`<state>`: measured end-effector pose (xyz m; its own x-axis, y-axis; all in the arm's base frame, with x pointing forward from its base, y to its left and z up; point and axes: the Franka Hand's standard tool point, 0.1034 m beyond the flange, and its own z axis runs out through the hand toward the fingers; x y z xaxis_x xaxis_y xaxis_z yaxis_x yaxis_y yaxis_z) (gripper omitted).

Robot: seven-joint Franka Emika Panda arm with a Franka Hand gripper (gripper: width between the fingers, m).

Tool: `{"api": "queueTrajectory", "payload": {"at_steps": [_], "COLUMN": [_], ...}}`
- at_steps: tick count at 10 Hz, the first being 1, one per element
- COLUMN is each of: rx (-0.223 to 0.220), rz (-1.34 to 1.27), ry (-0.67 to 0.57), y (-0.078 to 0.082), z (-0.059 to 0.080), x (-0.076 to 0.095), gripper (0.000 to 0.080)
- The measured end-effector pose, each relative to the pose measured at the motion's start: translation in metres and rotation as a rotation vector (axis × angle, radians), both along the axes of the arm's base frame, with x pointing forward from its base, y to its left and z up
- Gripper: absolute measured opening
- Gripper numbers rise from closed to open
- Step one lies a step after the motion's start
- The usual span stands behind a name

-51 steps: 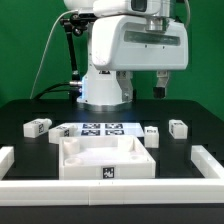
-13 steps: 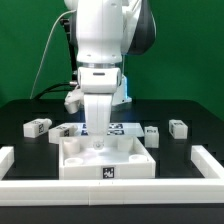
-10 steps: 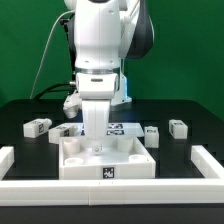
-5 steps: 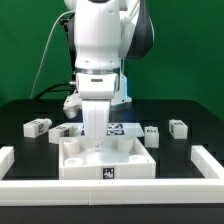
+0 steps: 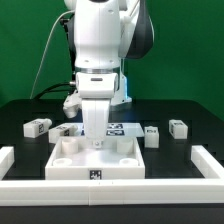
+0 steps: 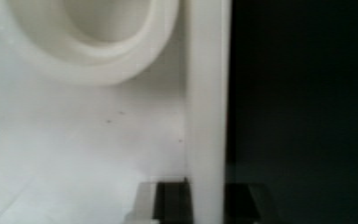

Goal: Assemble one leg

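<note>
My gripper [image 5: 97,141] is lowered onto the back wall of the large white tray-like piece [image 5: 70,165]. In the wrist view the gripper [image 6: 208,198] has a dark finger on each side of that thin white wall [image 6: 208,100], shut on it. Several legs, small white tagged blocks, lie on the black table: two on the exterior view's left [image 5: 38,127] [image 5: 64,131] and two on its right [image 5: 151,135] [image 5: 178,128]. None of them is held.
The marker board [image 5: 113,128] lies behind the tray piece, partly hidden by the arm. White rails border the table at the front [image 5: 150,195], the exterior view's left [image 5: 5,160] and its right [image 5: 211,160].
The tray-like piece has slid toward the exterior view's left and a little toward the front, with my gripper on its back wall. The legs have not moved.
</note>
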<state>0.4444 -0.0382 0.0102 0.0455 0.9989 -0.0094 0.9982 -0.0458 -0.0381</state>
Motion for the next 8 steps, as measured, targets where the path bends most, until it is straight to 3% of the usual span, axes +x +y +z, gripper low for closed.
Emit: {"api": "queueTrajectory", "payload": {"at_steps": [2, 8], "rx": [0.001, 0.031], "rz": [-0.004, -0.011], "ry": [-0.001, -0.023], "y": [0.003, 0.080], "z": [0.000, -0.001], "x": [0.000, 0.019], "gripper": [0.0058, 0.0059]}}
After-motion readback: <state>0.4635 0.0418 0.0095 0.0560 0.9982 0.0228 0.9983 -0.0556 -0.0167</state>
